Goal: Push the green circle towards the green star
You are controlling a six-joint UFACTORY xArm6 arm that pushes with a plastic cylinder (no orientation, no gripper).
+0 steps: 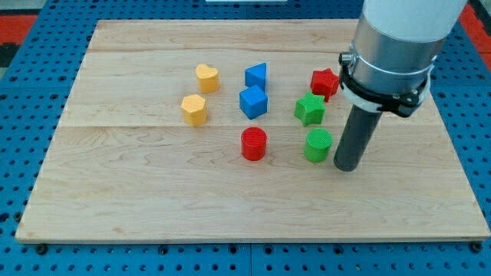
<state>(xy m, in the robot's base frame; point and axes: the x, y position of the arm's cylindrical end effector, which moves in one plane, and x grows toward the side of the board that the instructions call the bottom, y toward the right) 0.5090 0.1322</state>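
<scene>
The green circle is a ribbed green cylinder standing right of the board's middle. The green star lies just above it with a small gap between them. My tip rests on the board just to the right of and slightly below the green circle, close beside it. I cannot tell whether they touch.
A red star sits above and right of the green star, partly behind the arm. A red cylinder lies left of the green circle. A blue cube, a blue triangle and a yellow heart and a yellow hexagon lie further left.
</scene>
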